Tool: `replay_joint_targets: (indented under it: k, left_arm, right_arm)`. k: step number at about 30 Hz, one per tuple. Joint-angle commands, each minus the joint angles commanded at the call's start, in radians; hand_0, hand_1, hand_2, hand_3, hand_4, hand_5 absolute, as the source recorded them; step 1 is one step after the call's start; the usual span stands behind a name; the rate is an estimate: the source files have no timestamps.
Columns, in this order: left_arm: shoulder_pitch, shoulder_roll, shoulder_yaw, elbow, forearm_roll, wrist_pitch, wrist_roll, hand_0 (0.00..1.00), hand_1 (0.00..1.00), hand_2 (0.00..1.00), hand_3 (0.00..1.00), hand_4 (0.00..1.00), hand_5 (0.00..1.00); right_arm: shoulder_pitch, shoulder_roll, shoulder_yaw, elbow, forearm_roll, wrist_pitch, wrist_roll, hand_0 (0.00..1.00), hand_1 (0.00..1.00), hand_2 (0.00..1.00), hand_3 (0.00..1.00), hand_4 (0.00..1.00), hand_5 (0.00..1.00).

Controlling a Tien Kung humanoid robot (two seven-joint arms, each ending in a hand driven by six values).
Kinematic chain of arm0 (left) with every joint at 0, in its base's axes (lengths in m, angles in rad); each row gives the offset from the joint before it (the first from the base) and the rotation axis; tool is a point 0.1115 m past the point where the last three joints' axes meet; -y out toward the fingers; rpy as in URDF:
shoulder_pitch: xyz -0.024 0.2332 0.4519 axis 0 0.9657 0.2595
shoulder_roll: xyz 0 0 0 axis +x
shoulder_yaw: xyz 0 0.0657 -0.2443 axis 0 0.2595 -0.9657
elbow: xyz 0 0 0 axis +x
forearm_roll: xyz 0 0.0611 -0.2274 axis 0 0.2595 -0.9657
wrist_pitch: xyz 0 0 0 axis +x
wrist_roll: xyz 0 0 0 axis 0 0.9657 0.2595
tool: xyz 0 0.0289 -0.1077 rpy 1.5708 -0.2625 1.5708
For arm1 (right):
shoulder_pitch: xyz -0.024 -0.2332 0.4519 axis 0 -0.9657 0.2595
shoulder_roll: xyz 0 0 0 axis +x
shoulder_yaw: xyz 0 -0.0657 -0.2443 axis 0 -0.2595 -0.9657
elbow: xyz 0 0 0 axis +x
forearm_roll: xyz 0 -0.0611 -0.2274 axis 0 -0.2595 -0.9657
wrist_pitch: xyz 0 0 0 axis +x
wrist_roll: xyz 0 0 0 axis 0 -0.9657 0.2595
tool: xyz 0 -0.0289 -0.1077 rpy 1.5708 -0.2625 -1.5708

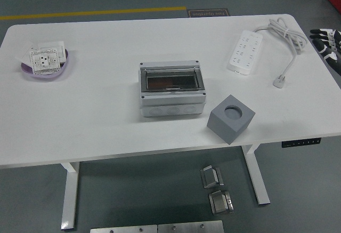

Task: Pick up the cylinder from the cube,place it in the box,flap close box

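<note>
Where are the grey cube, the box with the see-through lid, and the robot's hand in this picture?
cube [226,125]: head view, on its near left face.
box [171,83]: head view, on the clear lid.
right hand [326,40]: head view, on the fingers at the picture's right edge.
</note>
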Motion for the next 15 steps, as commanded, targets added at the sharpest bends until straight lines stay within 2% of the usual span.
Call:
replay_joint_targets:
  k: [2,8,15]
  left_arm:
    - [0.006,-0.002,-0.014,0.000,0.009,0.000,0.004,0.667,0.665,0.574,0.606,0.628,0.273]
    - [0.026,-0.013,-0.126,0.000,0.115,-0.004,0.034,0.666,0.665,0.574,0.606,0.627,0.274]
    - [0.027,-0.015,-0.126,0.000,0.117,-0.004,0.033,0.666,0.664,0.574,0.606,0.627,0.274]
  right_arm:
    - [0.007,0.002,-0.001,-0.009,0.012,0.004,0.005,0.789,0.733,0.778,0.770,0.936,0.954]
    - [0.034,0.010,-0.016,-0.020,0.073,0.011,0.022,0.789,0.734,0.780,0.774,0.936,0.949]
    - [0.052,0.022,-0.025,-0.018,0.134,0.018,0.028,0.797,0.732,0.786,0.786,0.937,0.947]
